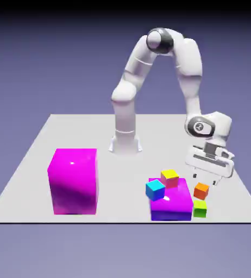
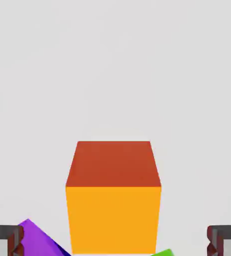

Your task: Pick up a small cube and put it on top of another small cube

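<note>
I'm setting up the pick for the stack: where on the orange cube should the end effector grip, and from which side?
Grip the orange cube on its two opposite side faces, coming straight down from above. The hand view shows it centred between the open fingers, faces square to them. The magenta block and green cube crowd it, so a low sideways approach looks risky.

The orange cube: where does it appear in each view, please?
Exterior view: the orange cube is at lower right, under the gripper.
Hand view: it fills the bottom middle, between the open jaws.
Shared landmark: the lime-green cube beside it.
</note>
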Robot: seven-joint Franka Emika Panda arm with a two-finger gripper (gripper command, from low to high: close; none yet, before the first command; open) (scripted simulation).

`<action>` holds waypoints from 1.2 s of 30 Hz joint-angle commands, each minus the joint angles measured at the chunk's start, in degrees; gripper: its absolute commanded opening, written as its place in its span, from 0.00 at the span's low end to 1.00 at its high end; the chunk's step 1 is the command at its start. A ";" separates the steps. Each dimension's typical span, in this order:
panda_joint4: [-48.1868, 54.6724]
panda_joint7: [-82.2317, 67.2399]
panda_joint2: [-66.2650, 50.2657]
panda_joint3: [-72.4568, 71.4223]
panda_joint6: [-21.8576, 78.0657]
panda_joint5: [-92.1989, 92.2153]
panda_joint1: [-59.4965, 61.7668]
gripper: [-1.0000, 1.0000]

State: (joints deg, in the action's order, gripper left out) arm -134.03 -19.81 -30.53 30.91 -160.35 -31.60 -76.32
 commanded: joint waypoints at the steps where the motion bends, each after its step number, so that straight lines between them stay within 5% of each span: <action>1: 0.54 0.19 -2.08 -0.31 -1.63 0.13 0.75 0.50; 2: 0.83 0.29 -3.20 -0.47 -2.51 0.20 1.15 0.50; 3: 0.83 0.29 -3.20 -0.47 -2.51 0.20 1.15 0.00; 10: -2.19 -0.47 9.25 0.99 7.59 -0.54 -2.19 0.00; 22: -3.43 6.63 33.77 -5.05 35.57 -0.93 17.87 0.00; 36: -5.89 9.59 26.70 -28.24 25.94 -4.80 44.84 0.00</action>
State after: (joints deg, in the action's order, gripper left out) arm -139.92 -10.29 -3.83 2.66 -134.35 -36.29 -31.36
